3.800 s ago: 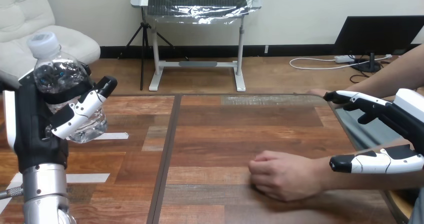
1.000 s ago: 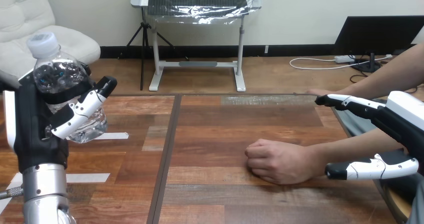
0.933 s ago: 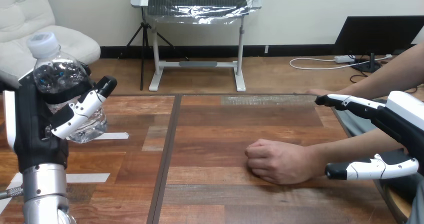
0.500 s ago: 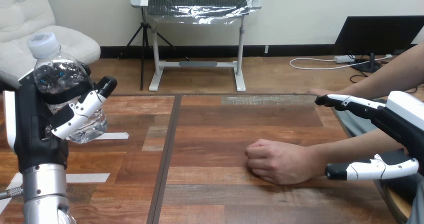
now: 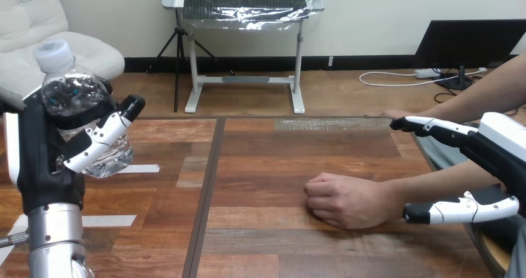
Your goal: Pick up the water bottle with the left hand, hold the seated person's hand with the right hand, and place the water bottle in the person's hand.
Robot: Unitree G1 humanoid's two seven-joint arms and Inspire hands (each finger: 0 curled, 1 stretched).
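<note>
So the left hand [image 5: 42, 160] is held nearly level, tipped slightly up, raised above the left side of the table [image 5: 273, 147] on a nearly level silver forearm [image 5: 56, 234], with its fingers curled round the water bottle [image 5: 69, 95]. The right hand [image 5: 503, 146] is held well above the table at its right edge. Its fingers and thumb are stretched straight toward the table's middle and spread well apart.
</note>
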